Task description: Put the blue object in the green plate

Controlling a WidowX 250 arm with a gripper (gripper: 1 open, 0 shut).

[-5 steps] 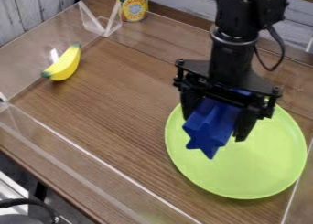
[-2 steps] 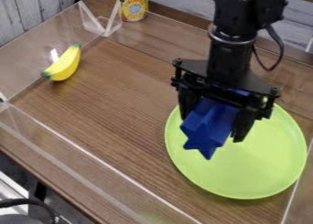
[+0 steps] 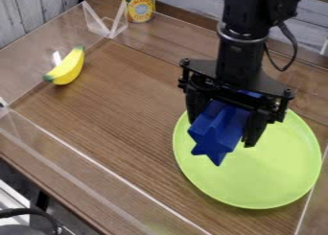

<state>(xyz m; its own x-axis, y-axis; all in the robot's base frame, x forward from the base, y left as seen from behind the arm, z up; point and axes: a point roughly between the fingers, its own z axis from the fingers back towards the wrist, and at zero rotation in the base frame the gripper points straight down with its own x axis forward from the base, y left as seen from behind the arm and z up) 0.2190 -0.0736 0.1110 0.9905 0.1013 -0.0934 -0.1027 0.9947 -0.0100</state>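
Observation:
A blue object [image 3: 218,131] hangs from my black gripper [image 3: 228,116], which is shut on its upper part. Its lower tip hangs just above, or touches, the left part of the round green plate [image 3: 275,172]; I cannot tell which. The gripper stands upright over the plate's left half, near the right side of the wooden table. The fingertips are partly hidden by the blue object.
A yellow banana [image 3: 65,66] lies at the table's left. A yellow-labelled can [image 3: 138,5] stands at the back next to a clear stand [image 3: 105,24]. Clear plastic walls [image 3: 33,133] border the table at left and front.
The gripper with the blue object has shifted very slightly left and up. Nothing else has moved.

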